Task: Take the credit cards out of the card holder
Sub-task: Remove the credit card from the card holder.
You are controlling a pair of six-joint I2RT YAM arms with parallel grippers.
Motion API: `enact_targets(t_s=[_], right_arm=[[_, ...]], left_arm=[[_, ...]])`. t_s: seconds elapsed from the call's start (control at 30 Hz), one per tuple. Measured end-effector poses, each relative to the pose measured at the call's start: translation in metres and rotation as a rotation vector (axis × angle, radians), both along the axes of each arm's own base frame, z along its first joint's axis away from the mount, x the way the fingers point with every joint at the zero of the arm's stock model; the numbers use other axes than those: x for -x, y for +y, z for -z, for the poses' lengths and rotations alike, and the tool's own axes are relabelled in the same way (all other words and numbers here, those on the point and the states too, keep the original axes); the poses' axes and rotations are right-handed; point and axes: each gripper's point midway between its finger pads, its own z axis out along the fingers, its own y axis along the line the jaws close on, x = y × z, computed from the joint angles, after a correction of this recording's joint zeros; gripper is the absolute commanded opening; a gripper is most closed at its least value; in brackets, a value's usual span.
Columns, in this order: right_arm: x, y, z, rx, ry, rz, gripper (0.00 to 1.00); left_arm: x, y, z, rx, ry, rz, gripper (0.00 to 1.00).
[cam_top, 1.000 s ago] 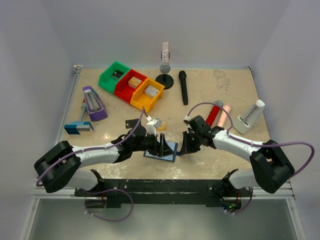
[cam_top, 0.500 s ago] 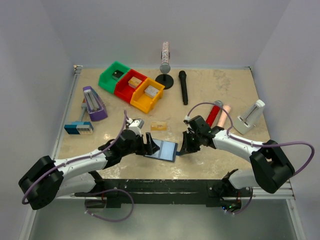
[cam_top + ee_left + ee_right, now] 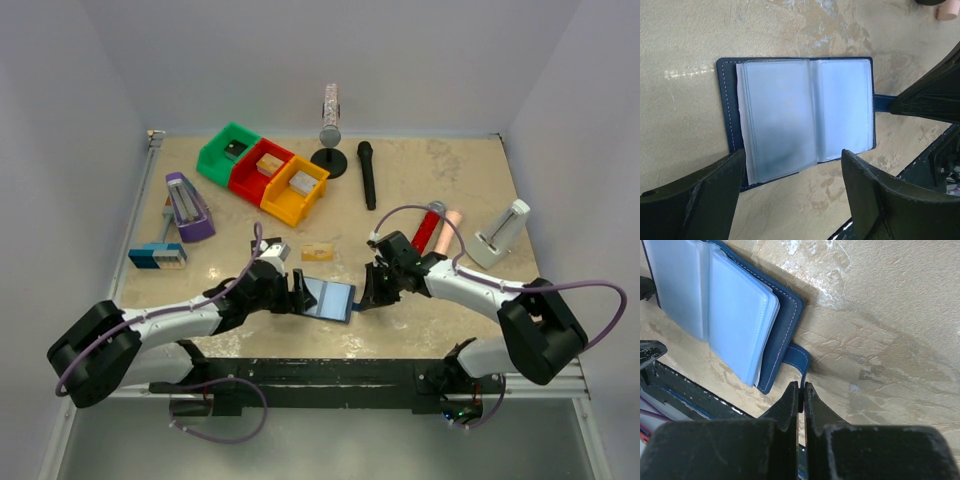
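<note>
The wallet [image 3: 800, 120] is lying open and flat at the near edge of the table [image 3: 450, 190], its long side going left to right. My right gripper [image 3: 801, 390] is pinching the tab [image 3: 797, 357] on its right end. My left gripper [image 3: 792, 155] is hanging just above the pockets, fingers wide apart, so it is sitting closer.

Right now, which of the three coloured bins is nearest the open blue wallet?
The orange plastic bin, rightmost; the red bin and green bin lie farther.
</note>
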Motion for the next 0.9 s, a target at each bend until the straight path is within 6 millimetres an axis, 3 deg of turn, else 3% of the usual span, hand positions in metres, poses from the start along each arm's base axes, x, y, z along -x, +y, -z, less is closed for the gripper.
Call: enact_targets(t_s=[0.5, 0.9], right_arm=[[0.0, 0.0, 0.001, 0.0, 0.004, -0.001, 0.0], [0.001, 0.001, 0.003, 0.001, 0.011, -0.003, 0.0]], left_arm=[[0.003, -0.013, -0.004, 0.05, 0.004, 0.049, 0.8], [0.008, -0.029, -0.021, 0.131, -0.02, 0.119, 0.79]])
